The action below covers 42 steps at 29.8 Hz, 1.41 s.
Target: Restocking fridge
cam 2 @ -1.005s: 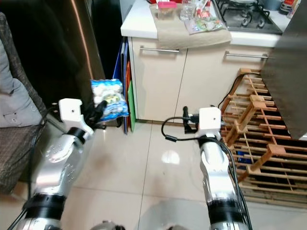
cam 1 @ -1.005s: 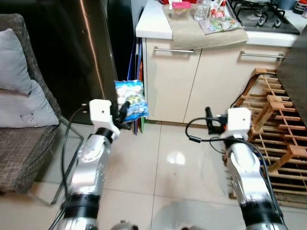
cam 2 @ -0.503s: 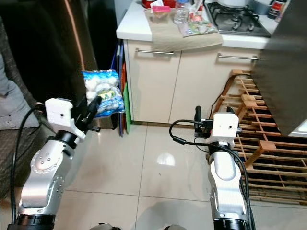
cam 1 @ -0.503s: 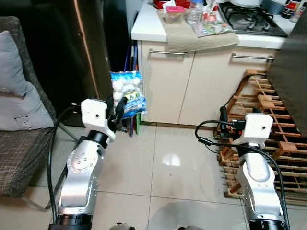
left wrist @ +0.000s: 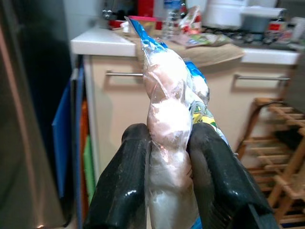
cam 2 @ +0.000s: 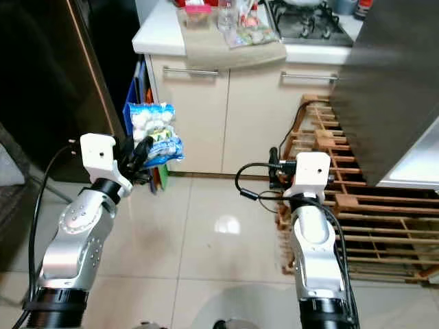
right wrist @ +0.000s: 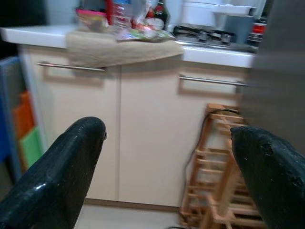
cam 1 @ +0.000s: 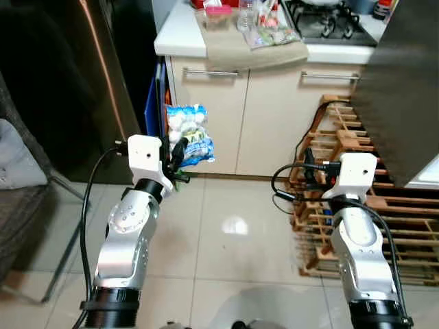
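A blue and clear bag of white balls hangs in the air in front of the cream cabinet. My left gripper is shut on its lower part; in the left wrist view both black fingers press the bag between them. My right gripper is held out at waist height beside the wooden rack and is open with nothing between its fingers. The grey fridge door stands open at the right edge, with a white shelf edge below it.
A dark tall appliance stands at the left. A cream cabinet carries a counter with a cloth, bottles and a gas hob. A wooden rack lies on the tiled floor at the right. Coloured boards lean beside the cabinet.
The camera has turned to the right: the sofa and cushion have slid out at the left and the grey fridge door looms larger at the right. Both grippers keep their hold and pose.
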Available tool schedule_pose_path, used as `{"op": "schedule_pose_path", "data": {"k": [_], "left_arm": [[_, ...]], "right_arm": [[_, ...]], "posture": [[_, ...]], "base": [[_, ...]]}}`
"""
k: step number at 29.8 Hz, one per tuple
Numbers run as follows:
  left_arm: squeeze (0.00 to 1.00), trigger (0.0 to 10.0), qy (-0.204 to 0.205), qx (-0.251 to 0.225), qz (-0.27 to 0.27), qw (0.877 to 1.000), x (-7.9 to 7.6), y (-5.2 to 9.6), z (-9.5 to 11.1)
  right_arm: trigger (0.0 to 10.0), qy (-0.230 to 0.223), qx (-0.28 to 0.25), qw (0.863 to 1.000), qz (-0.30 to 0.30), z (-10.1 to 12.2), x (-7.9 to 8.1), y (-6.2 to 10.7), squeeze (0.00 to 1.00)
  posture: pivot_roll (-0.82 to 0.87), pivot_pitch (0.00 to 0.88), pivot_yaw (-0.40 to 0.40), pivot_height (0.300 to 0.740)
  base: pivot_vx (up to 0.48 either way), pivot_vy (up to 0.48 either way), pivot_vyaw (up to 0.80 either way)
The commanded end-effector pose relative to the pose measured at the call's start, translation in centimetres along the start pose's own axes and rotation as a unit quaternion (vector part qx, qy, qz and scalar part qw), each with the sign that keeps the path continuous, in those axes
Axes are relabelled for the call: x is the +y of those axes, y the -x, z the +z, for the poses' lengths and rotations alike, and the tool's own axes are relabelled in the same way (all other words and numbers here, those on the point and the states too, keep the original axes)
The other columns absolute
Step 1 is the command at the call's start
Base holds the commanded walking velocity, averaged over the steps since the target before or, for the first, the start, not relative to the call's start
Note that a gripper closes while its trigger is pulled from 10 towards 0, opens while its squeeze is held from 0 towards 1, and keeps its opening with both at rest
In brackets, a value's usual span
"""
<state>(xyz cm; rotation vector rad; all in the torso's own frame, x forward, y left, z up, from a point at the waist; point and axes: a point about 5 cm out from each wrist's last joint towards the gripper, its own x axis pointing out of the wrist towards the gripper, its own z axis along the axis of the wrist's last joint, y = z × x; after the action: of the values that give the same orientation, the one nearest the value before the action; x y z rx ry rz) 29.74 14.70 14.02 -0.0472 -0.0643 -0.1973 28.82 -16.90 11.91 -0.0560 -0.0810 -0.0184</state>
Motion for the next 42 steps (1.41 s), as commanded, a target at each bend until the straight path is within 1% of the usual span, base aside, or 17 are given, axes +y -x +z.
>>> {"op": "schedule_pose_path", "data": {"k": [1, 8, 15, 19, 24, 27, 32, 37, 42], "left_arm": [[0.0, 10.0, -0.001, -0.014, -0.009, 1.0, -0.6, -0.2, 0.5], [0.0, 10.0, -0.004, -0.019, -0.025, 0.999, -1.0, -0.3, 0.6], [0.0, 10.0, -0.013, -0.021, -0.039, 0.999, -1.1, -1.0, 0.7], [0.0, 10.0, -0.013, -0.01, -0.042, 0.999, -1.0, -1.6, 0.3], [0.0, 10.0, -0.011, -0.004, -0.043, 0.999, -1.0, -2.1, 0.1], [0.0, 10.0, -0.014, -0.01, -0.054, 0.998, -1.5, -2.7, 0.3], [0.0, 10.0, -0.015, -0.007, -0.067, 0.998, -2.0, -2.8, 0.0], [0.0, 10.0, -0.016, -0.014, -0.077, 0.997, -2.2, -3.0, 0.2], [0.0, 10.0, -0.015, -0.028, -0.108, 0.994, -3.0, -2.8, 0.5]], "right_arm": [[10.0, 0.004, 0.005, 1.0, -0.005, 0.0, -0.5, -0.1, 0.0], [10.0, 0.002, 0.01, 1.0, -0.003, -0.3, -0.6, 0.0, 0.0], [10.0, 0.001, 0.013, 1.0, -0.001, -0.4, -0.3, -0.1, 0.0], [10.0, 0.004, 0.019, 1.0, -0.002, -0.8, -0.5, 0.0, 0.0], [10.0, 0.004, 0.021, 1.0, -0.004, -0.9, -0.6, 0.1, 0.0], [10.0, 0.006, 0.023, 1.0, -0.004, -1.0, -0.5, 0.2, 0.0], [10.0, 0.007, 0.023, 1.0, -0.004, -1.1, -0.5, 0.3, 0.0], [10.0, 0.01, 0.024, 1.0, -0.003, -1.2, -0.5, 0.4, 0.0], [10.0, 0.011, 0.026, 1.0, -0.002, -1.3, -0.5, 0.6, 0.0]], "posture": [[-0.08, 0.0, 0.038, 0.74], [-0.07, 0.0, 0.04, 0.74], [-0.07, 0.0, 0.043, 0.74], [-0.08, 0.0, 0.047, 0.74], [-0.08, 0.0, 0.047, 0.74], [-0.09, 0.0, 0.055, 0.74], [-0.1, 0.0, 0.061, 0.74], [-0.1, 0.0, 0.062, 0.74], [-0.1, 0.0, 0.065, 0.74]], "base": [[0.0, -0.431, 0.0], [0.0, -0.431, 0.0], [0.0, -0.431, 0.0], [0.0, -0.422, 0.0], [0.24, -0.412, 0.0], [0.241, -0.412, 0.0], [0.193, -0.412, 0.0], [0.241, -0.412, 0.0], [0.192, -0.413, 0.0]]}}
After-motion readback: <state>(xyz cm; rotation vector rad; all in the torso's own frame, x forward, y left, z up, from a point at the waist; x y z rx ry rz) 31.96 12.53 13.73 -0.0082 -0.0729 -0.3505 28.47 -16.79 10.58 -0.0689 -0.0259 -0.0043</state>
